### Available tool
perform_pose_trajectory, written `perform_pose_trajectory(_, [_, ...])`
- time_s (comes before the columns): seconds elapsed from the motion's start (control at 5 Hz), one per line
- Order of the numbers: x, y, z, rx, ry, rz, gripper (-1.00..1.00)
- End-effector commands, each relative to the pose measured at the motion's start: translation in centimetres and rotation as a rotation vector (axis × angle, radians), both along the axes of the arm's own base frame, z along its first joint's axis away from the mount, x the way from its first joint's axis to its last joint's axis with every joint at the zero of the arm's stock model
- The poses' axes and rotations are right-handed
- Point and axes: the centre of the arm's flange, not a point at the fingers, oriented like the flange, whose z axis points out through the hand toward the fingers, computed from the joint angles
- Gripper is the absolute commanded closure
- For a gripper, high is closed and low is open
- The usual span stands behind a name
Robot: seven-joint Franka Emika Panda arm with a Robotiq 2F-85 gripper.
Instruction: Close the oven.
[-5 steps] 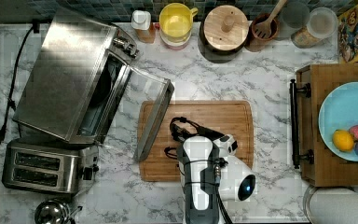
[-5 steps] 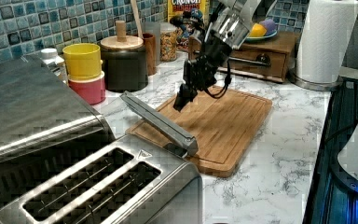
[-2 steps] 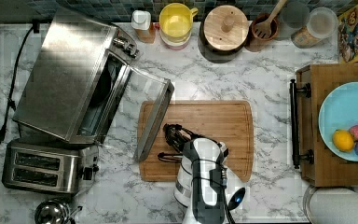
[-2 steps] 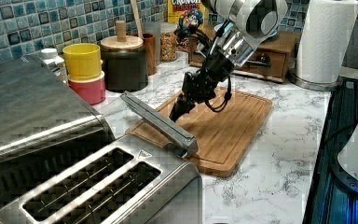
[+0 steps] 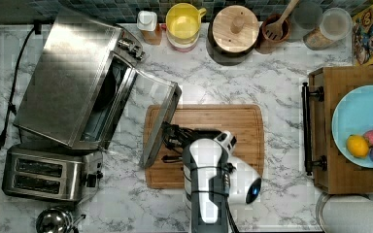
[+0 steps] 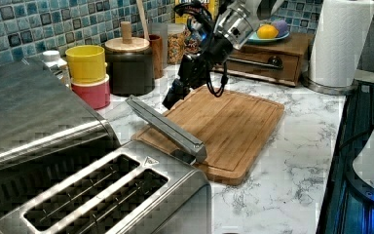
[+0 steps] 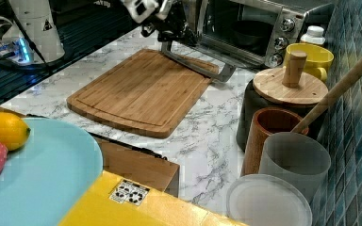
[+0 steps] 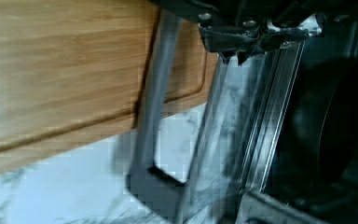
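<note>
The oven (image 5: pixel 73 73) is a big steel box at the top view's left, with its cord on the far side. Its glass door (image 5: pixel 150 111) hangs dropped open, and the bar handle (image 5: pixel 161 128) reaches over the edge of a wooden cutting board (image 5: pixel 223 126). My gripper (image 5: pixel 169 138) is shut on nothing, its tip raised above the handle. In the left view the gripper (image 6: pixel 172 99) sits just behind the handle (image 6: pixel 168 129). The wrist view has the gripper (image 8: pixel 251 44) above the door glass (image 8: pixel 233 140) and the handle (image 8: pixel 151 93).
A two-slot toaster (image 5: pixel 48 174) stands next to the oven. Along the wall sit a yellow cup (image 5: pixel 183 22), a lidded dark jar (image 5: pixel 235 26) and a utensil pot (image 5: pixel 277 29). A wooden drawer box (image 5: pixel 330 131) carrying a blue plate of fruit (image 5: pixel 354 116) is at the top view's right.
My arm has moved slightly toward the top view's left and risen a little, the gripper still close to the oven door's handle. The door has not visibly moved.
</note>
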Motion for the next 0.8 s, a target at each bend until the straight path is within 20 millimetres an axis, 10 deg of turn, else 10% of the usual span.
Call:
perform_pose_trajectory(0.2, [5.0,4.5,-0.5,-0.131,0.094,-0.213,1.00])
perform_pose_trajectory(0.8, [6.7,3.7,-1.8,0.042,0.236,-0.081,1.00])
